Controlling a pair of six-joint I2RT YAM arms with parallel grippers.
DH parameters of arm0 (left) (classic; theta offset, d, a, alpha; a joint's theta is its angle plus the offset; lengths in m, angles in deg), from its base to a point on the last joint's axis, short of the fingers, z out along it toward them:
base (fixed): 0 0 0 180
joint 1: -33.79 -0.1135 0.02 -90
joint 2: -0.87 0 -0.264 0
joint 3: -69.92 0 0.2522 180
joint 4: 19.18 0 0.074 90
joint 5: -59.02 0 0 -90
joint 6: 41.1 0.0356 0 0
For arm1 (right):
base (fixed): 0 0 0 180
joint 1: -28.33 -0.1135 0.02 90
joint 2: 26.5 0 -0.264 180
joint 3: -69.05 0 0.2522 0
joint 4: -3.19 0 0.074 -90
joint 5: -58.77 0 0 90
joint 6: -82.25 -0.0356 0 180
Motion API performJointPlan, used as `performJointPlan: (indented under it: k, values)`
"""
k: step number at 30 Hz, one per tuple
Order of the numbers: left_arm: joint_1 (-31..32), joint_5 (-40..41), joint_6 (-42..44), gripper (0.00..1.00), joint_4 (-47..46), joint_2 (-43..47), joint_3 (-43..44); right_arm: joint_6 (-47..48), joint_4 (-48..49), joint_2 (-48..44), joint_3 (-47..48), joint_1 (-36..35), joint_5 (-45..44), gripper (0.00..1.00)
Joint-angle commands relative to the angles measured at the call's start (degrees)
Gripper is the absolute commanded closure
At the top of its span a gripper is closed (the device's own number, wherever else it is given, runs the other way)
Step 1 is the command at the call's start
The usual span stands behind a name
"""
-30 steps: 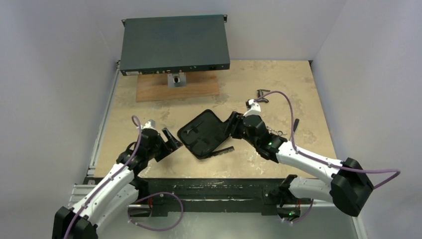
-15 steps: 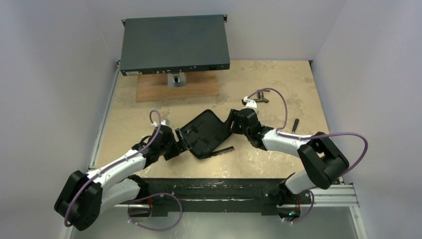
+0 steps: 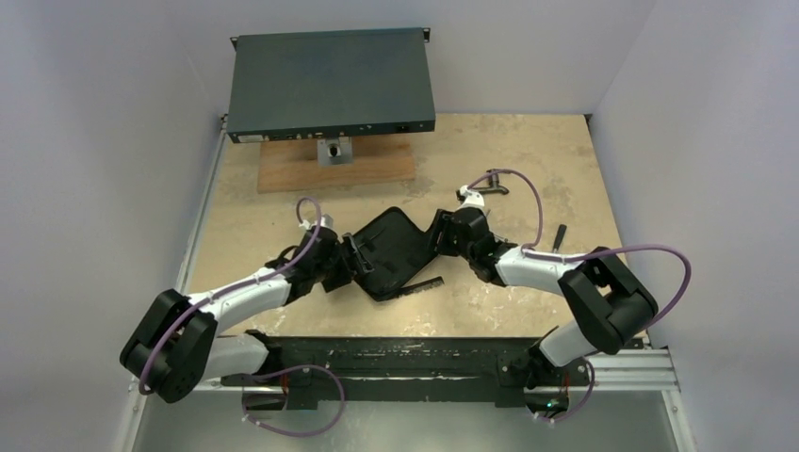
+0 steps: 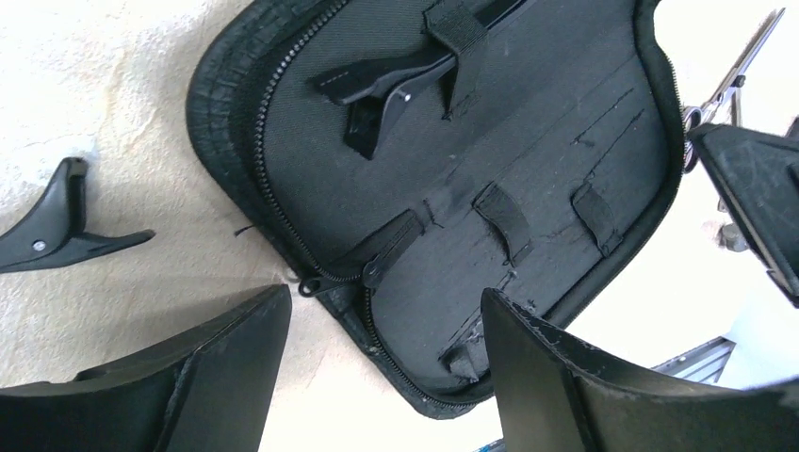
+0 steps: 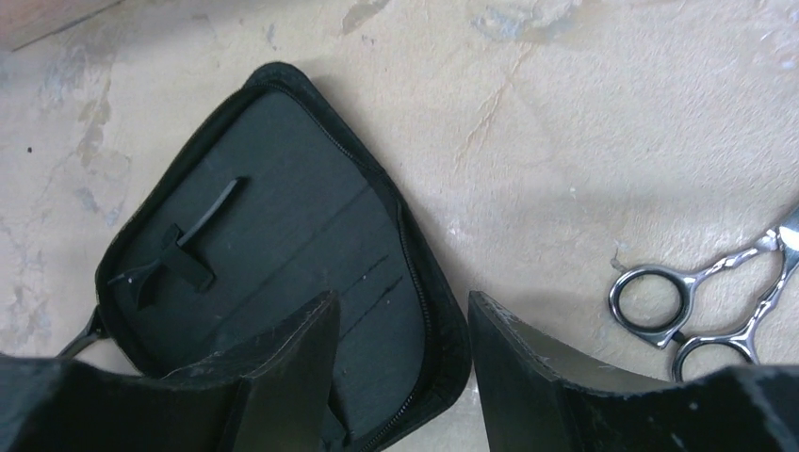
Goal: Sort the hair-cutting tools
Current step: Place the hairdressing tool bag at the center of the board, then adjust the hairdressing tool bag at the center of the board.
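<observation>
- The left gripper's (image 4: 384, 306) jaws stood wide, astride the open zip case's (image 4: 565, 122) rim; the right gripper's (image 5: 400, 306) jaws stood partly apart over the opposite rim, empty.
- The scissors (image 5: 716, 301) lay on the worktop (image 5: 565, 113) beside the case, the comb (image 3: 419, 285) by its near edge, one clip (image 4: 377, 80) strapped inside.
- The scissors looked stiff, slick and light, best pinched across the shanks.

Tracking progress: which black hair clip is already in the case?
The strapped clip, under an elastic loop in the case; the loose clip lies on the table outside it.

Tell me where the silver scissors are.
In the right wrist view, the silver scissors lie on the table at the right edge, just past the open black case, near the right gripper.
</observation>
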Motion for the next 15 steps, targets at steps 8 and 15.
performJointPlan:
  k: [8, 15]
  values:
    - [0.90, 0.85, -0.29, 0.27, -1.46, -4.77, 4.47, -2.55, 4.68, -1.01, -5.60, 0.18, 2.40, 0.51]
    - [1.13, 1.70, 0.34, 0.28, -0.08, -8.27, 8.82, -3.06, 6.87, -2.88, -8.95, 0.23, 2.36, 0.53]
